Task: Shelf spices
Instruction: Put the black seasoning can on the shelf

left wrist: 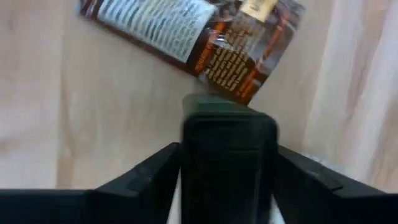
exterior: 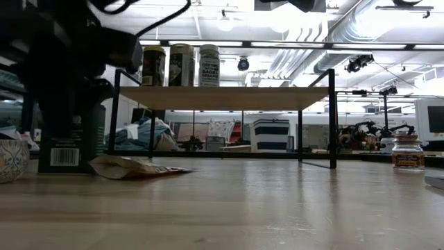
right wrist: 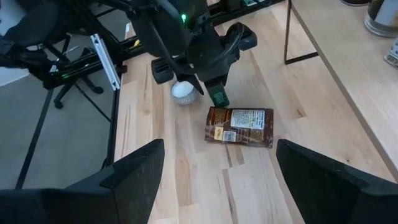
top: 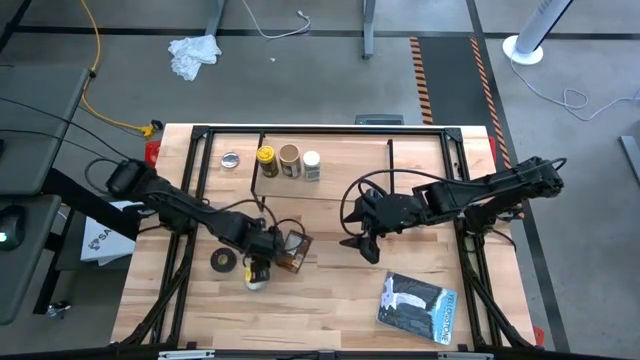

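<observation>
1. Table: light wood top with a black frame. It carries everything listed below.

2. Shelf: wood plank on thin black legs, at the table's far edge. It serves as the reference for all places given here.

3. Right gripper: in front of the shelf's middle, clear of it. Its fingers are spread wide and carry nothing, so this arm is waiting.

4. Left gripper: in front of the shelf's left part, low over the table. It is clamped around the dark bottle, which stands upright at table level.

5. Printed blue booklet: well in front of the shelf's right part. Not a spice.

6. Flat brown packet: lying flat in front of the shelf's left part, just beside the held bottle.

7. Already on the shelf's left part, in a row: yellow-lidded jar, tan-lidded jar and white-capped bottle.

8. Black tape roll and a small white round object: both near the left gripper, in front of the shelf.

9. Silvery tin: on the table, left of the shelf.

Step in hand, as judged: the dark bottle is grasped and due for transfer. The next move calls for a lift above the plank's edge, then a carry to the bare plank right of the white-capped bottle and an upright set-down. The packet remains to be shelved.
</observation>
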Motion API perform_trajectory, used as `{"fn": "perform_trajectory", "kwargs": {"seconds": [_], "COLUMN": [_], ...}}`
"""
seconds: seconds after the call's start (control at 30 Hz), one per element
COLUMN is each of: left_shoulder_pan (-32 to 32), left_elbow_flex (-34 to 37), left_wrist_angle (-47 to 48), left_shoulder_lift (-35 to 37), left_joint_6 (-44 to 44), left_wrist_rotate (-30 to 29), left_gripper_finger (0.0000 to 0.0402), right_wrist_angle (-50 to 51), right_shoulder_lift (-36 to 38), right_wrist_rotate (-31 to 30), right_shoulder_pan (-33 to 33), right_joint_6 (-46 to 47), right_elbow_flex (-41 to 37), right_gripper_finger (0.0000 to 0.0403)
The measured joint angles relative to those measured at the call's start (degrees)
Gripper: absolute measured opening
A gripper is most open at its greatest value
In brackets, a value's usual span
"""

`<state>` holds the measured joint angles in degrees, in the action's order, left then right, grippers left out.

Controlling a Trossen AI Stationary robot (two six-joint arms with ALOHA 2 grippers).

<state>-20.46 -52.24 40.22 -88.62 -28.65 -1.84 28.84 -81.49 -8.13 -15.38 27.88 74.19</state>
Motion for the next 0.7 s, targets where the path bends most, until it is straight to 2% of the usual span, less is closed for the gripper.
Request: {"fn": "perform_trajectory", "kwargs": {"seconds": [0.17,0.27,0.53,0.7], "left_shoulder_pan": [0.05,1.6,7.8,12.2], "left_elbow_flex": [-5.59,-11.79,-33.13,-41.06], "left_wrist_angle": [0.23,1.33,1.43,-2.75], "left_shoulder_lift": [1.62,3.3,3.87,3.63], "left_joint_6": [1.58,5.64,21.25,25.77], "left_wrist_rotate": [0.0,-1.33,-13.32,-14.72], "left_gripper_finger": [0.0118,0.0114,0.0116,0.0132], "right_wrist_angle": [0.08,0.26,0.02,-2.14], "right_shoulder_lift": [1.16,3.02,8.8,9.07], "right_wrist_rotate": [0.95,0.99,-0.86,-1.01], "right_shoulder_pan": [0.0,0.0,0.02,0.02], "right_joint_6": [-1.36,-2.73,-4.46,-8.65], "right_elbow_flex": [0.0,0.0,0.0,0.0], "right_gripper_finger": [0.0307,0.0307,0.0306,0.0306]}}
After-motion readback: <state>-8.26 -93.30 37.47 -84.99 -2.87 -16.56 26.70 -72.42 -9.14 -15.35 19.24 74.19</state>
